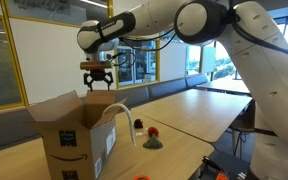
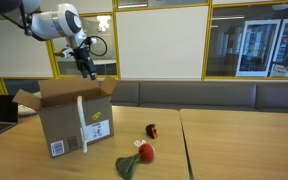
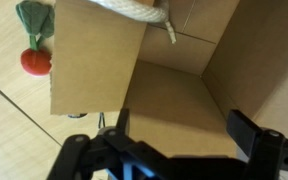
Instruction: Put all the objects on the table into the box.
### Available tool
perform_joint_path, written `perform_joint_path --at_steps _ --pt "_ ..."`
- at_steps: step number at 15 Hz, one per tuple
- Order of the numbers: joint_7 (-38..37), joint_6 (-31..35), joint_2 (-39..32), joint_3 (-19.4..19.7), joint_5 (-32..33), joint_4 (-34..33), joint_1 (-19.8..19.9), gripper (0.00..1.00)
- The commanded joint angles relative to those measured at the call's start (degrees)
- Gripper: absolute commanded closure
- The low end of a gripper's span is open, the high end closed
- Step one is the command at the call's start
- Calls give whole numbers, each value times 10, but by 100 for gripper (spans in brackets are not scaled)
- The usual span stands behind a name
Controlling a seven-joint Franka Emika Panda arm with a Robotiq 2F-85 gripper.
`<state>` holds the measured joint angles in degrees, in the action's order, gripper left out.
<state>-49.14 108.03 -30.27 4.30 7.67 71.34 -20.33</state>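
1. The table (image 2: 239,140) is a long, light wood-coloured top with a seam running across it. It carries everything in play.
2. The box (image 2: 62,128) is brown cardboard with its flaps standing open. A black smile-arrow logo and a white label show on its sides. It sits on the table at one end, and the wrist view looks straight down into its bare interior.
3. The gripper (image 3: 176,118) hangs right above the open box mouth, clear of the flaps in both exterior views. Its two dark fingers (image 3: 246,130) are spread wide apart. Only the box floor shows between them, and they pinch nothing.
4. The white rope (image 1: 124,118) is long and bendy. It arcs up out of the box, over the rim and down the outside wall towards the tabletop. In the wrist view it crosses the far edge of the box, well away from the fingers. It is partly inside and partly hanging outside.
5. The red piece (image 2: 146,152) is small and round and lies on the table beside the box. It is well off to the side of the gripper and below it.
6. The green-grey piece (image 2: 127,166) is soft and leaf-like, and it touches the red piece on the tabletop.
7. The tiny dark-and-red item (image 2: 152,131) lies alone on the table, near the other two but apart from them. It is too small to make out further.
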Motion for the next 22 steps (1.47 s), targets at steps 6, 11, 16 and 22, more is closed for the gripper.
perform_joint_path --at_steps 6,11,16,22 --pt "-42 8 223 36 61 191 -3 0" --pt "-16 22 333 -25 85 346 78 0" --pt "-13 100 387 -28 88 495 145 0" --pt "93 267 354 3 27 589 219 0"
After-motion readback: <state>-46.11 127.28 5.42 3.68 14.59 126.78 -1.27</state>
